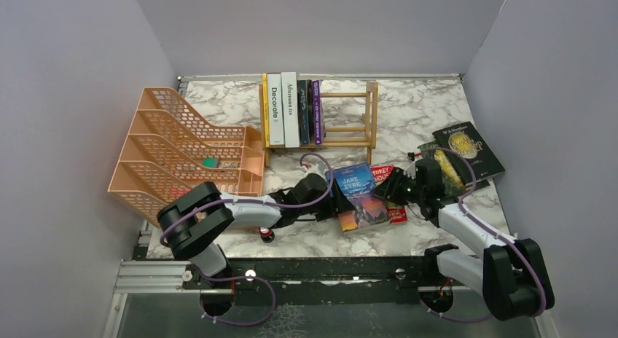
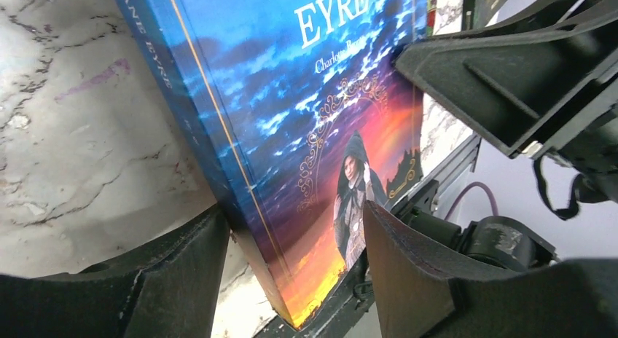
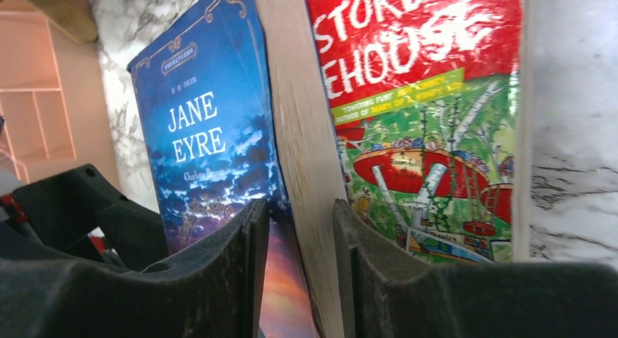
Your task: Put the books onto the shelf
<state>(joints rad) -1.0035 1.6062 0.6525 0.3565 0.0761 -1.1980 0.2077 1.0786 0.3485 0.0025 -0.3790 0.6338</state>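
Close in, the glossy blue Jane Eyre paperback [image 1: 362, 196] lies tilted on the veined marble table [image 1: 408, 108], overlapping a red Storey House book [image 3: 423, 97]. The right gripper [image 3: 297, 207] pinches its cream page edge. The left gripper [image 2: 291, 214] straddles the spine corner with padded jaws part-spread; clamped or not, I can't tell. Further right lie dark green gold-printed books [image 1: 470, 147]. At the back stands the slatted light-wood shelf [image 1: 372, 119], with books upright at its left end.

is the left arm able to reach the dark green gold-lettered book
Probably not: the dark green book lies beyond the right arm, and the left end effector straddles the blue Jane Eyre paperback.
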